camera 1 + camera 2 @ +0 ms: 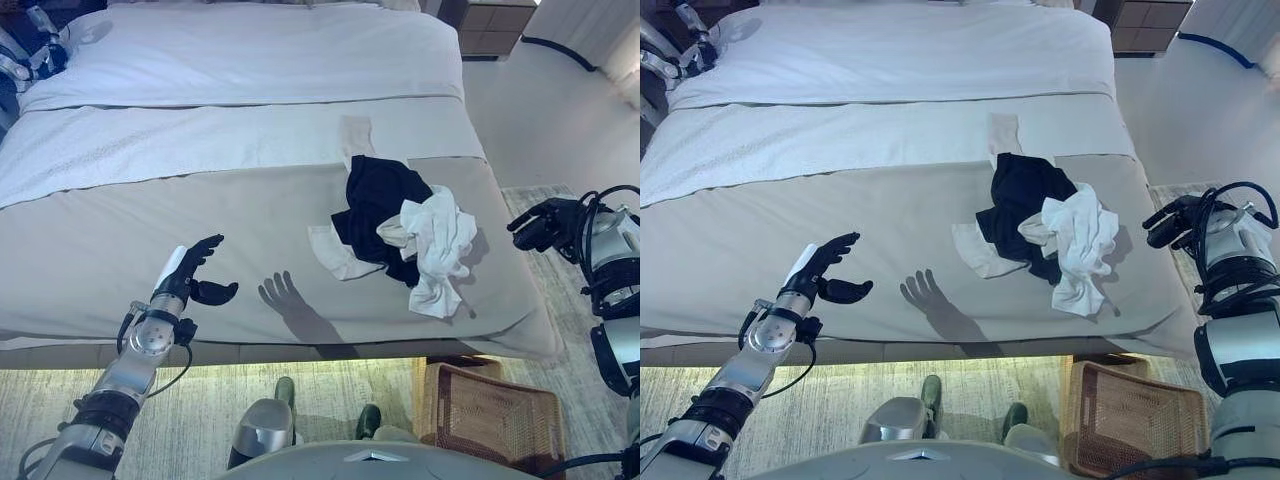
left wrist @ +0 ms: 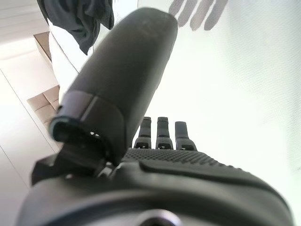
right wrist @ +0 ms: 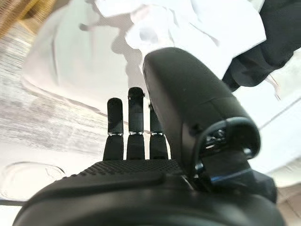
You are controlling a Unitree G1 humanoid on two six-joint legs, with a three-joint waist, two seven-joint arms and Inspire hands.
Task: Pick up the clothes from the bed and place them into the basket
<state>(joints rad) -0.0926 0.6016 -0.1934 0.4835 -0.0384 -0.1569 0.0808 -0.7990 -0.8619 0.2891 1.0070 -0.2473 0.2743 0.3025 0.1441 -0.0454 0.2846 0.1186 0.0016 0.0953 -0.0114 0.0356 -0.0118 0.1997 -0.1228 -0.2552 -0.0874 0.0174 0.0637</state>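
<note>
A heap of black and white clothes (image 1: 400, 232) lies on the bed (image 1: 120, 230), toward its right side. The wicker basket (image 1: 490, 420) sits on the floor beside the bed's near right corner. The left robot hand (image 1: 192, 275) hovers over the bed with fingers spread, holding nothing. The right robot hand (image 1: 545, 224) hangs near the clothes, fingers straight, empty.

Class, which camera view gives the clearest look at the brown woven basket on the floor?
The right eye view: the brown woven basket shows nearly whole beside the grey bed's foot. The left eye view shows it too, similarly. The right wrist view catches only a corner; the left wrist view shows none.
</note>
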